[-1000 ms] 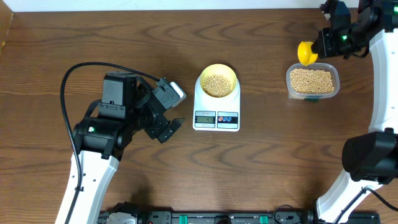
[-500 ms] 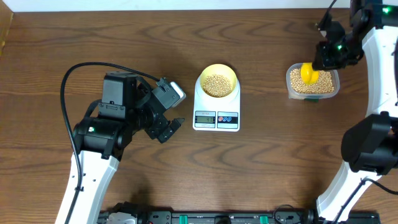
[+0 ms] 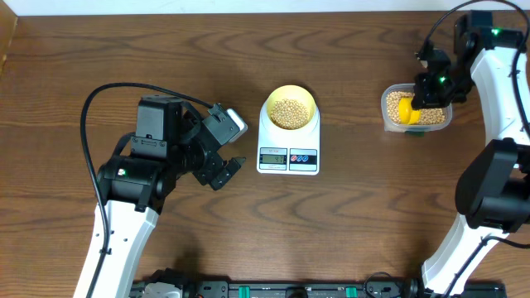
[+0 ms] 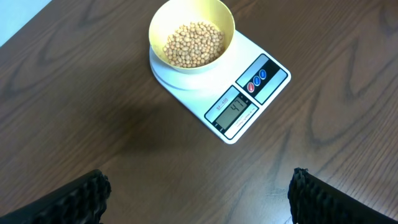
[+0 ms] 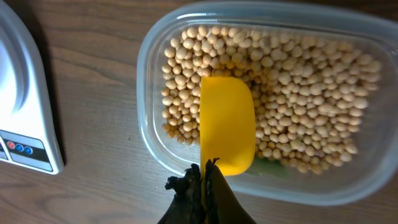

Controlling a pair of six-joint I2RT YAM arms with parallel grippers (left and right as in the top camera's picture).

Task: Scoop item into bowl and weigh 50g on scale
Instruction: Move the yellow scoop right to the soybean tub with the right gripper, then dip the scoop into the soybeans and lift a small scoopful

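A heap of beans lies in the pale yellow bowl, filling its bottom but staying well below the rim. The bowl stands on the round platform at the back of the white scale, near the middle of the wooden table. On the scale's front the grey display is lit, though I can't read the digits with any confidence, and the red and blue buttons sit just beside it. Off to the right, well apart from the scale, stands a clear plastic tub holding many more of the beans. The yellow scoop is down in that tub, its cup over the beans in the half nearer the scale. The right gripper has its fingers pinched tight together on the scoop's handle. On the other side, the left gripper hangs just left of the scale without touching it, fingers spread wide with nothing between them.
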